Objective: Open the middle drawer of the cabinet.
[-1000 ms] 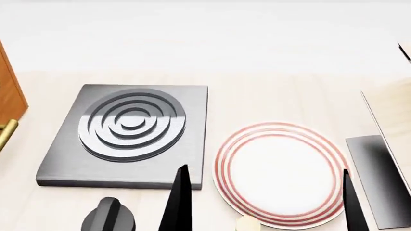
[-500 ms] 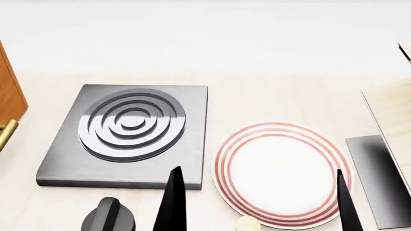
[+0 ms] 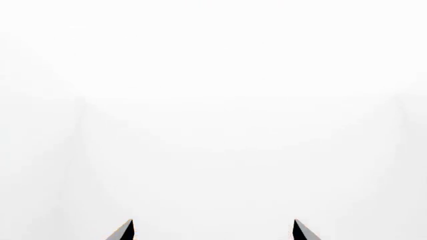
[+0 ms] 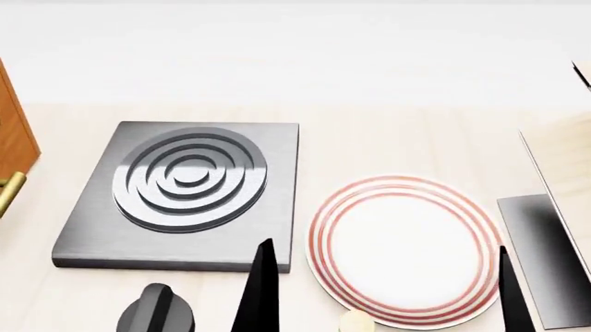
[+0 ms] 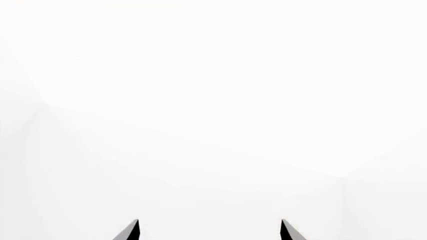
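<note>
The left gripper (image 3: 213, 231) has its fingers apart and holds nothing. The right gripper (image 5: 209, 230) has its fingers apart too, also holding nothing. Both wrist views show only white past the finger tips. In the head view, two dark fingers (image 4: 261, 290) poke up, one by the stove plate (image 4: 185, 194) and one by the striped plate (image 4: 402, 245). The cabinet (image 4: 14, 138) is far off to the left of those fingers, with a brass handle (image 4: 10, 192) at its edge. I cannot tell which drawer that is.

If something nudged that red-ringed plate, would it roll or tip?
Probably neither: the plate lies flat on the table, so it would likely slide. It looks smooth and rigid, perhaps slippery to grip. If ceramic, it might chip; that cannot be told here.
</note>
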